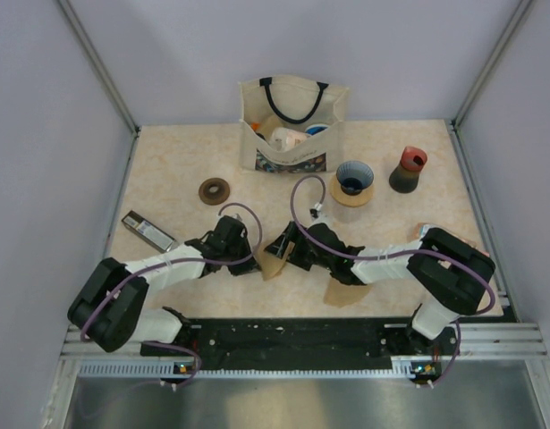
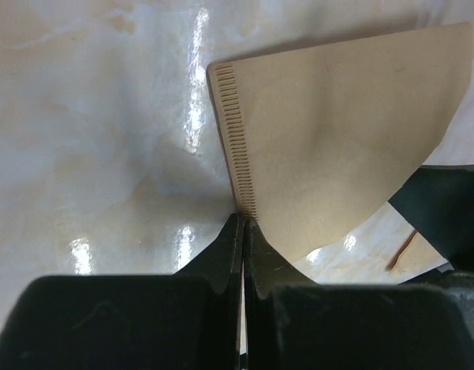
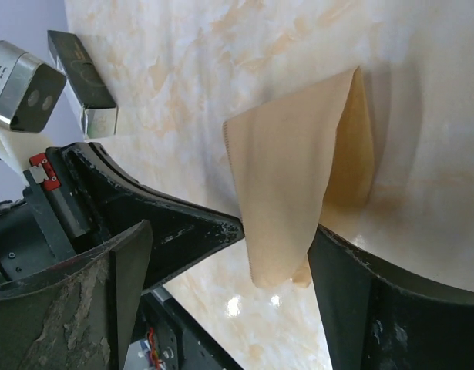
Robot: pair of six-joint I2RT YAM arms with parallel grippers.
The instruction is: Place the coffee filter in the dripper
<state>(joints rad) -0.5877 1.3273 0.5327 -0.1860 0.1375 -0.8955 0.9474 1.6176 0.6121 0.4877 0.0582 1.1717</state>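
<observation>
The left pincer (image 2: 243, 231) was pressed together on the ribbed seam of the coffee filter (image 2: 337, 139), centre frame in the top view, well apart from the dripper (image 1: 353, 179). The right pincer (image 3: 279, 231) stood spread around it. Thin paper in so small a bite could tear or slip free.

We saw a cream tote bag (image 1: 292, 125) standing at the table's (image 1: 167, 170) far edge, a dark brown ring (image 1: 214, 190) lying left of it, a red-topped grinder (image 1: 407, 170) at the right, and a silver-and-black box (image 1: 148, 231) near the left edge.
</observation>
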